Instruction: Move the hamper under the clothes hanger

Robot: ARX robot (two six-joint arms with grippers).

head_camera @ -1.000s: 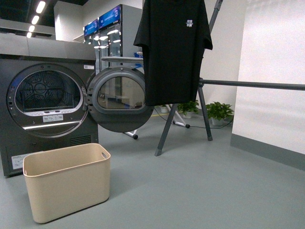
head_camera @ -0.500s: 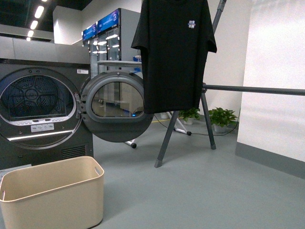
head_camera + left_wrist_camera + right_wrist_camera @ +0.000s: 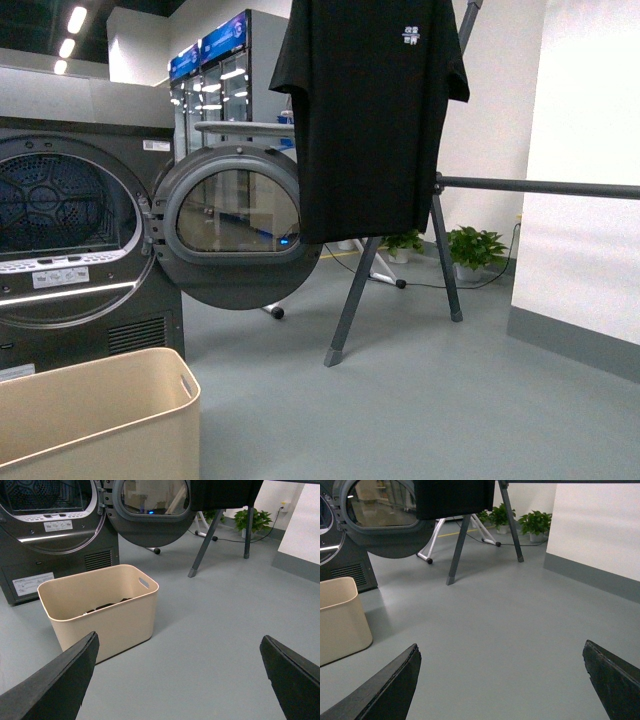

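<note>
Grey dryer [image 3: 80,300], door [image 3: 232,228] open, beside hanging black T-shirt [image 3: 370,120].

Shows two dark fingers [image 3: 390,690] spread wide over the grey floor [image 3: 495,610], holding nothing. Shows part of the beige hamper [image 3: 340,620] standing on the floor, well apart from the clothes hanger [image 3: 457,550] legs. Shows a black shirt [image 3: 452,497] hanging there.

Hamper [image 3: 90,420] runs off the front view's bottom-left corner, so only one end shows. There's dark stuff [image 3: 107,605] inside it, can't tell what. Shirt [image 3: 365,120] hides part of the hanger's [image 3: 540,186] slanted leg.
</note>
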